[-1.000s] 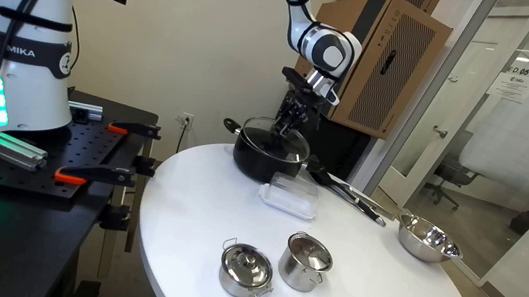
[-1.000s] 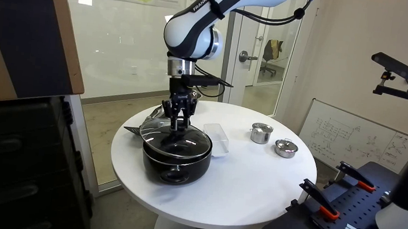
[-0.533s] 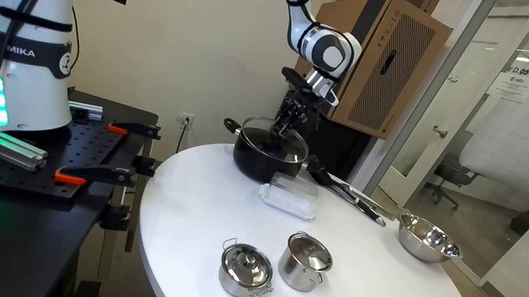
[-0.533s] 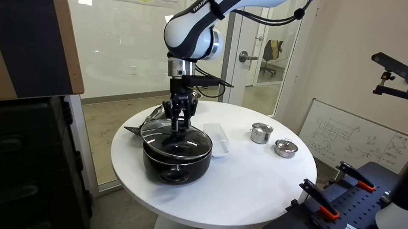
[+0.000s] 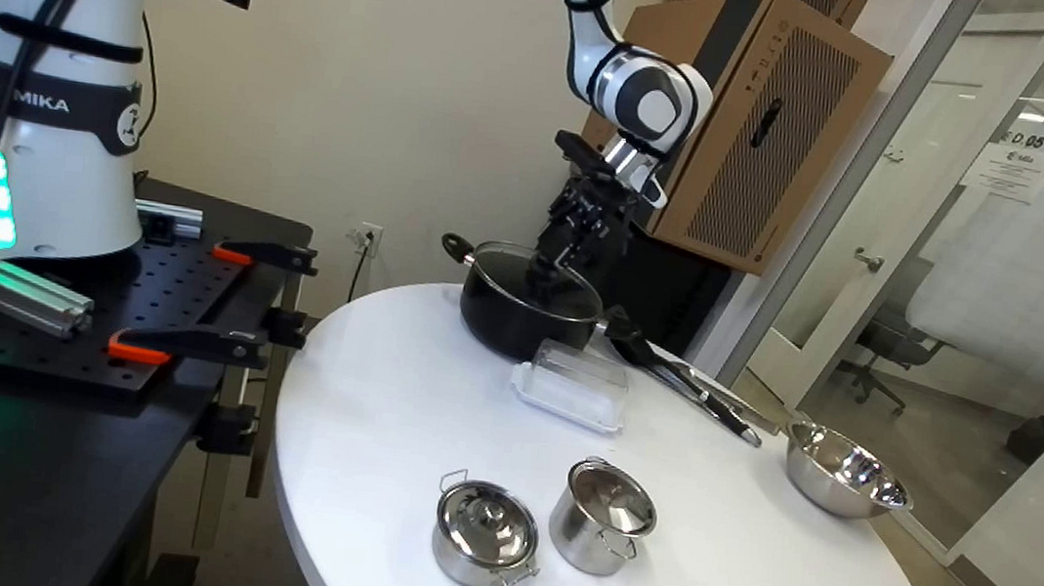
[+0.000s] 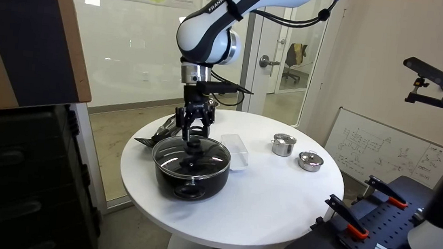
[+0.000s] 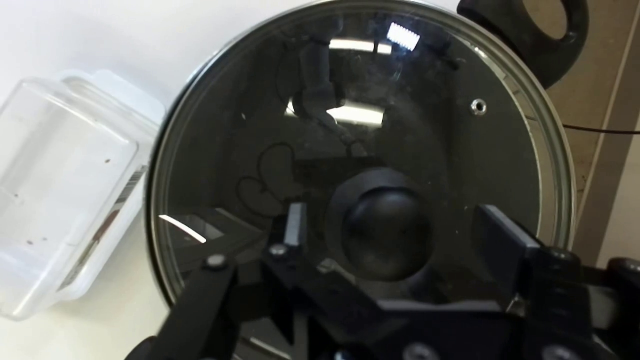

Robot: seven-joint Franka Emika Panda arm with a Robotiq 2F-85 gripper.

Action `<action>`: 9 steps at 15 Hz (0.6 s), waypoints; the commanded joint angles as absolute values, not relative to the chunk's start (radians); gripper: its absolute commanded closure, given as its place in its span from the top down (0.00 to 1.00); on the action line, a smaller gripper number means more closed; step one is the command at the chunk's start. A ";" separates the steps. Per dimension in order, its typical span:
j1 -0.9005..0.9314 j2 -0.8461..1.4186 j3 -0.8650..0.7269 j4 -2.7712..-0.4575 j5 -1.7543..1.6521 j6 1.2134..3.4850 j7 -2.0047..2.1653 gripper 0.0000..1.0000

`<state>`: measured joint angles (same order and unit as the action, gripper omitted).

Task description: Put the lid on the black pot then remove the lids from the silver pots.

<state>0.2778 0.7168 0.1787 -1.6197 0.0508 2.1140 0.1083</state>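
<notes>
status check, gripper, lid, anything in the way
Gripper open, nothing held. Glass lid resting on black pot. Plastic box close beside pot, may be in the way.

On the round white table (image 5: 709, 550) I saw the black pot (image 5: 509, 323), a clear plastic container (image 5: 574, 392) just beside it, kitchen utensils (image 5: 689, 384), a silver bowl (image 5: 829, 489) and, near each other, two silver pots (image 5: 469, 566) (image 5: 580, 540).

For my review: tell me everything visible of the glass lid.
The glass lid is round, see-through and glossy, with a metal rim, black knob and small metal-ringed hole near its edge. It lies about level on the black pot, covering it. The open gripper straddles the knob, gaps either side.
</notes>
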 commanded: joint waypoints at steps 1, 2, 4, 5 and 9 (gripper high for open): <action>0.295 0.722 0.164 -1.589 0.041 2.072 0.135 0.87; 0.295 0.720 0.165 -1.590 0.041 2.071 0.135 0.95; 0.293 0.712 0.168 -1.595 0.043 2.070 0.129 1.00; 0.289 0.702 0.172 -1.603 0.046 2.070 0.122 1.00; 0.281 0.623 0.178 -1.670 0.039 2.090 0.095 1.00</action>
